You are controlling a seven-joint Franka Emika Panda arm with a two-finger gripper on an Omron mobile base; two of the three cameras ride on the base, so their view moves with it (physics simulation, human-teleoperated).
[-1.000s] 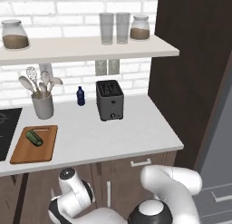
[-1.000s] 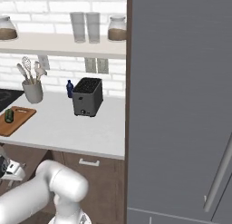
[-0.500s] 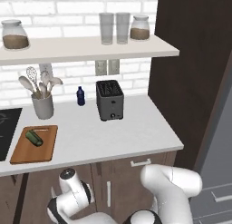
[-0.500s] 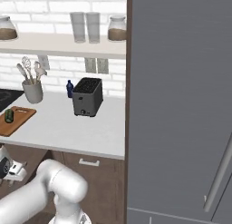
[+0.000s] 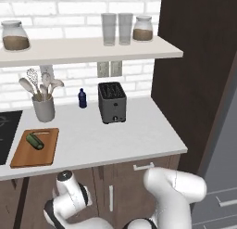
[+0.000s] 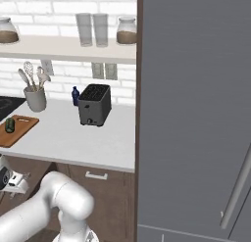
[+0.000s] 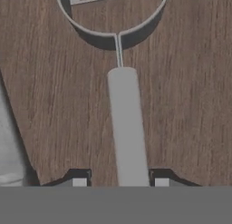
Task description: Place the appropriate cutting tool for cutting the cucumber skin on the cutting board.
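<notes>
Two fingers (image 7: 79,181) stand apart, one on each side of the peeler (image 7: 127,128) handle. The peeler lies flat on dark wood, and the fingers look set to pinch it, not yet clamped. The board (image 5: 23,154), carrying the cucumber (image 5: 34,141), waits at the bench's (image 5: 115,140) left end to receive it.

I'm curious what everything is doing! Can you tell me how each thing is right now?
Peeler: lying flat on dark wood, handle between the jaws.
Cucumber: lying on the cutting board.
Cutting board: flat on the counter, no peeler on it yet.
Toaster: standing upright.
</notes>
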